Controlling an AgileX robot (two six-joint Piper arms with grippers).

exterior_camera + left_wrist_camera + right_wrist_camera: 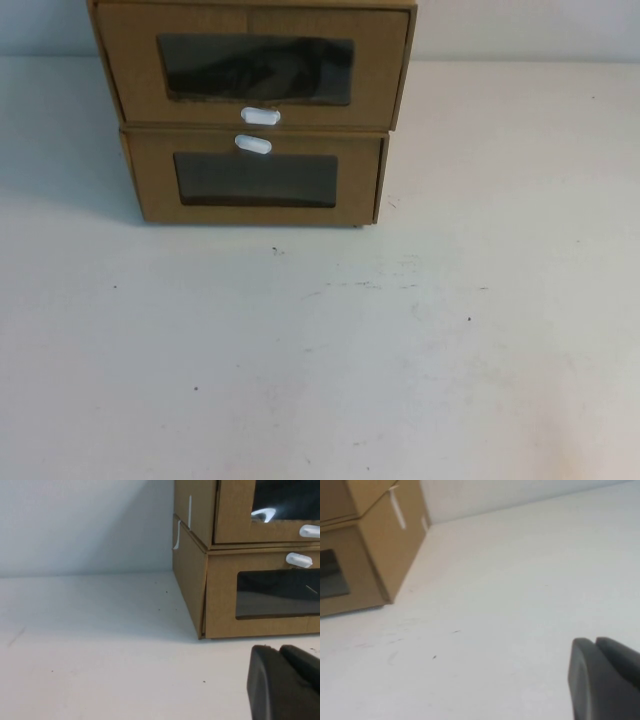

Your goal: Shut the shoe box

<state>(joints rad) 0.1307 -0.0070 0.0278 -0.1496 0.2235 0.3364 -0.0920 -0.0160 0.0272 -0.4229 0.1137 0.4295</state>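
The shoe box point(255, 70) is the upper of two stacked brown cardboard drawer boxes at the table's far middle. It has a dark window and a white pull tab point(260, 115) just below the window. Its drawer front stands out little, if at all, from its sleeve. It also shows in the left wrist view point(235, 510). Neither gripper shows in the high view. My left gripper point(277, 650) is shut and empty, low over the table in front of the stack's left corner. My right gripper point(595, 642) is shut and empty, well off to the stack's right.
The lower box point(255, 185) has its white tab point(253, 144) above its window and carries the shoe box. The white table point(320, 350) stretches in front of and beside the stack. A white wall stands behind.
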